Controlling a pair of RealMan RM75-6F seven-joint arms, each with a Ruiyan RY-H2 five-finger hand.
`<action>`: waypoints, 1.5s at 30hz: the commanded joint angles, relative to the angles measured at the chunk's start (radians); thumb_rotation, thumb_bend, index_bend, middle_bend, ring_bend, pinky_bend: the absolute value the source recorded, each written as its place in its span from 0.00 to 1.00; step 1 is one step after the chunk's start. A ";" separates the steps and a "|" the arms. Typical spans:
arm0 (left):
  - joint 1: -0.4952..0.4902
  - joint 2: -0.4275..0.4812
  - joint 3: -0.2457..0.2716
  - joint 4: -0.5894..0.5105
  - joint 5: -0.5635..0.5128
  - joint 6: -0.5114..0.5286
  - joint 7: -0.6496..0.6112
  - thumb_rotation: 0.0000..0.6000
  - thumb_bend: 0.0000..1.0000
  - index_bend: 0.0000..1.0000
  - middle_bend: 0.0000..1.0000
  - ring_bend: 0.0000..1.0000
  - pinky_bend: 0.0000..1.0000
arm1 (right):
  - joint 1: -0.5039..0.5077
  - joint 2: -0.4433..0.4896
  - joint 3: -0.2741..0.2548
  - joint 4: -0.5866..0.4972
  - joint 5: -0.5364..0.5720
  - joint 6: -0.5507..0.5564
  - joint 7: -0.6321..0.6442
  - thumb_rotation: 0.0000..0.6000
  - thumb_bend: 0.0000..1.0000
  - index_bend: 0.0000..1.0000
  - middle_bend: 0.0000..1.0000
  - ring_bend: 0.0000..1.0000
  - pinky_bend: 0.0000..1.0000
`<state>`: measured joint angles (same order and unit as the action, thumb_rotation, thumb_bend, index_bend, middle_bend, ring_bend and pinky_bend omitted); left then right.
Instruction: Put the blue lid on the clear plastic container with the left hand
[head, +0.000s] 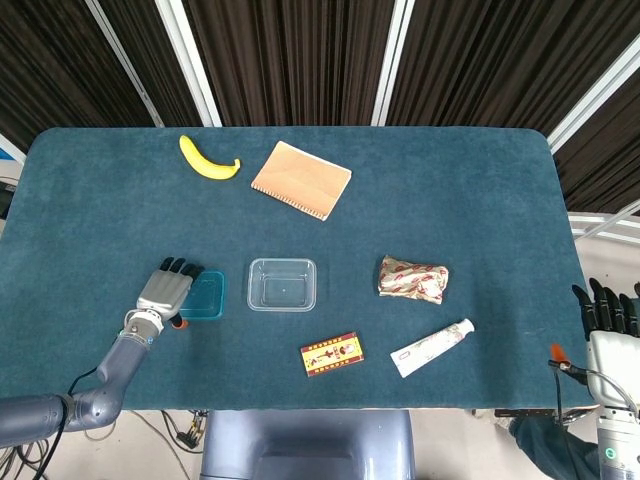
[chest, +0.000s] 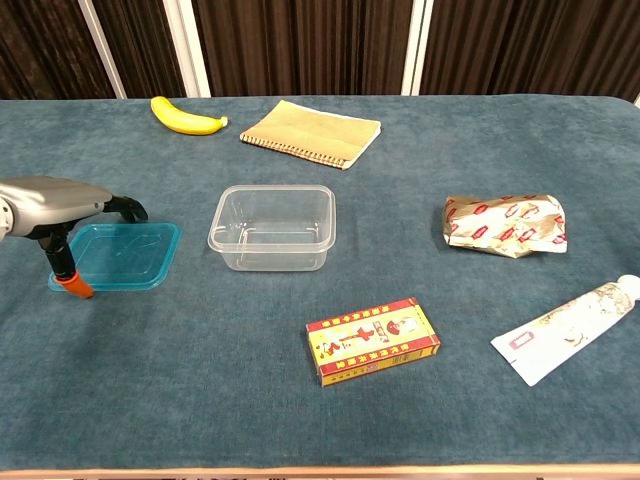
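1. The blue lid lies between the left hand (head: 165, 290) and the clear plastic container (chest: 272, 227), which stands open-topped just beyond the lid on the hand's inner side.
2. Blue lid (chest: 125, 253) lies flat under and just beside the left hand, long axis pointing toward the container; its outer edge sits beneath the palm.
3. Left hand hovers over that edge, dark fingertips (chest: 130, 208) curled down, holding nothing; contact cannot be told.
4. Right hand (head: 605, 312) hangs off the right table edge, fingers apart, much farther away.

A banana (chest: 187, 117) lies beside a notebook (chest: 311, 132) (far edge); nearer, a foil packet (chest: 505, 224), tube (chest: 565, 331) and small box (chest: 372, 340).
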<state>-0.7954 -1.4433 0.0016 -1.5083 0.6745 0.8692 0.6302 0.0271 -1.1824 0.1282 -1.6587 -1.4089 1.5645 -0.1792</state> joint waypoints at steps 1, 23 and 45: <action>-0.002 -0.002 0.000 0.000 -0.001 -0.001 -0.002 1.00 0.09 0.10 0.12 0.00 0.00 | 0.000 0.000 0.000 0.000 0.000 0.000 0.000 1.00 0.30 0.12 0.03 0.01 0.00; -0.004 -0.031 0.014 0.047 0.022 -0.011 -0.026 1.00 0.12 0.15 0.25 0.00 0.00 | -0.001 0.001 0.004 -0.005 0.005 0.000 0.008 1.00 0.30 0.12 0.03 0.02 0.00; 0.015 0.030 -0.035 -0.020 0.072 0.031 -0.098 1.00 0.23 0.15 0.34 0.00 0.00 | -0.001 0.001 0.004 -0.004 0.004 0.001 0.006 1.00 0.30 0.12 0.03 0.02 0.00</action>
<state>-0.7821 -1.4191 -0.0291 -1.5227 0.7457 0.8975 0.5372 0.0263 -1.1813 0.1323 -1.6630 -1.4049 1.5653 -0.1734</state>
